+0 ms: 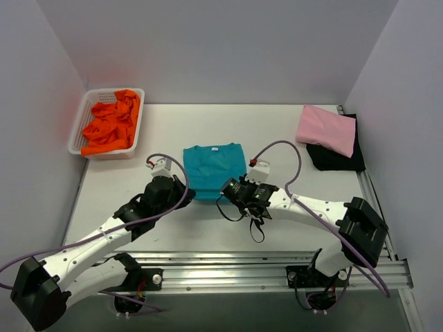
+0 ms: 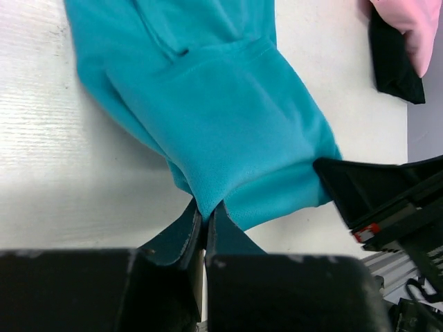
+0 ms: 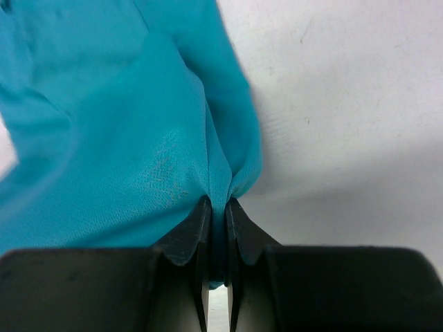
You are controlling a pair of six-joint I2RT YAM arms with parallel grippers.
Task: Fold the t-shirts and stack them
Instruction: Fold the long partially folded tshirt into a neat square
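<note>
The teal t-shirt (image 1: 214,169) is near the middle of the table (image 1: 138,200), collar toward the far side and near hem held up off the table toward the arms. It looks already narrowed, with its sides turned in. That near hem is pinched at both ends. The left gripper (image 2: 205,211) is clenched on the near-left corner, a small ridge of cloth rising between its closed jaws. The right gripper (image 3: 219,207) is clamped the same way on the near-right corner.

Holding the two corners evenly likely serves the next fold. With both ends gripped, the hem can be carried toward the collar without the soft cloth sagging or twisting.

Further out, at the far right, a pink t-shirt (image 1: 325,129) lies folded partly over a black t-shirt (image 1: 340,159) — probably the stack the teal one is meant for. At the far left the orange t-shirts (image 1: 111,126) sit crumpled in a white basket (image 1: 77,131), well apart from the work — apparently not yet folded.
</note>
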